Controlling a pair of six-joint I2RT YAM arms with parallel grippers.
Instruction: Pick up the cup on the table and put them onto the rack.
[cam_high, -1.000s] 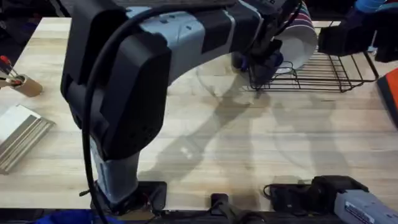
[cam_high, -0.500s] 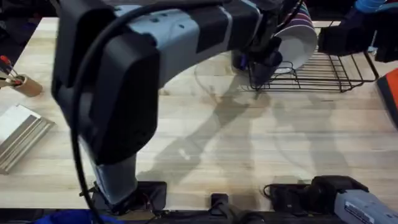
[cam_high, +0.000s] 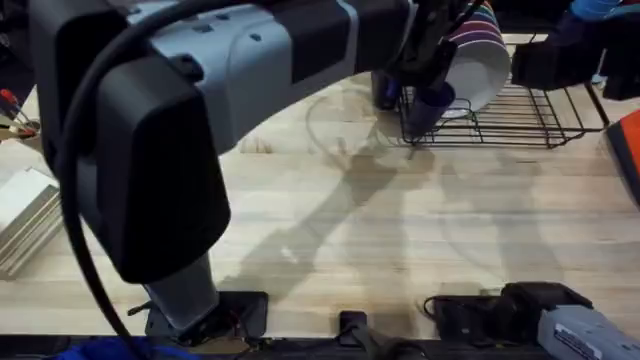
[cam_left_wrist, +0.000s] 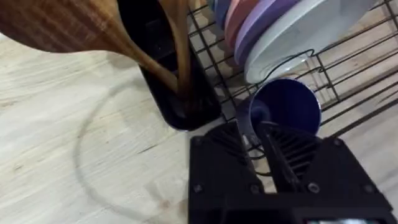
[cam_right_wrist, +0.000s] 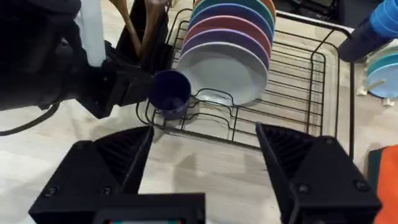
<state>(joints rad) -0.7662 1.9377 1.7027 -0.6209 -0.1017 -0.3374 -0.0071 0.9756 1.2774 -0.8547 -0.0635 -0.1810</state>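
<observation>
The navy-blue cup (cam_high: 432, 103) hangs at the front left corner of the black wire rack (cam_high: 530, 122), tipped on its side. My left gripper (cam_high: 418, 82) is part open above its rim. In the left wrist view the cup (cam_left_wrist: 287, 107) shows its open mouth, with the ribbed fingers above it; the gripper (cam_left_wrist: 258, 142) sits just over the rack's wires (cam_left_wrist: 214, 68). In the right wrist view the cup (cam_right_wrist: 169, 93) sits just in front of the white plate (cam_right_wrist: 227, 73). My right gripper (cam_right_wrist: 205, 163) stands open, high up by the rack's right end.
A black utensil holder (cam_left_wrist: 163, 74) with wooden utensils stands right beside the rack's left end. Upright coloured plates (cam_right_wrist: 231, 28) fill the rack's left half. A tan cylinder with red-handled tools (cam_high: 18, 120) and a stack of pale boards (cam_high: 25, 215) lie far left. Blue items (cam_right_wrist: 379, 28) sit behind the rack.
My left arm's elbow has swung left and risen closer under the camera. The cup has stayed in place at the rack's corner. The right arm has not moved.
</observation>
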